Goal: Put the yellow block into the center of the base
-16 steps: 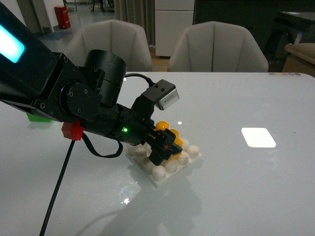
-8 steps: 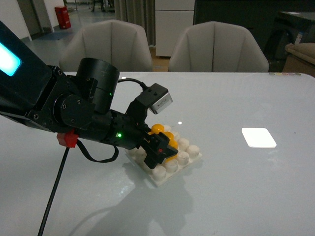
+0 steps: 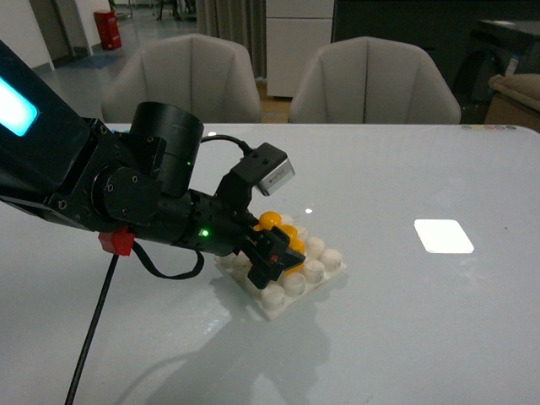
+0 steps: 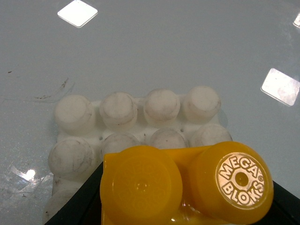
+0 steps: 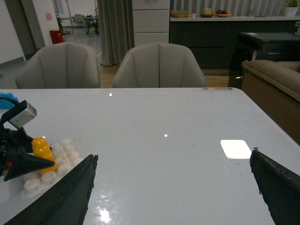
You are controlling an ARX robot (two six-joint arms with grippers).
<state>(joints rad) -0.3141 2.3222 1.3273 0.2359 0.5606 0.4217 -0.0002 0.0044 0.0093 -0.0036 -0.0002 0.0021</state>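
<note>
Yellow block [image 3: 284, 240] pinched between left fingers [image 3: 265, 263], over middle studs of base [image 3: 293, 297]; right fingers [image 5: 63, 194] spread wide above desk [image 3: 422, 329].

The left arm [image 3: 126, 194] and left tool [image 3: 277, 255], gripping the yellow block [image 3: 270, 221], close off the base [image 3: 325, 266] from the left. The right half of the tabletop [image 3: 439, 337] and its far edge lie open.

Block [image 3: 272, 221] over base [image 3: 294, 287] centre
</note>
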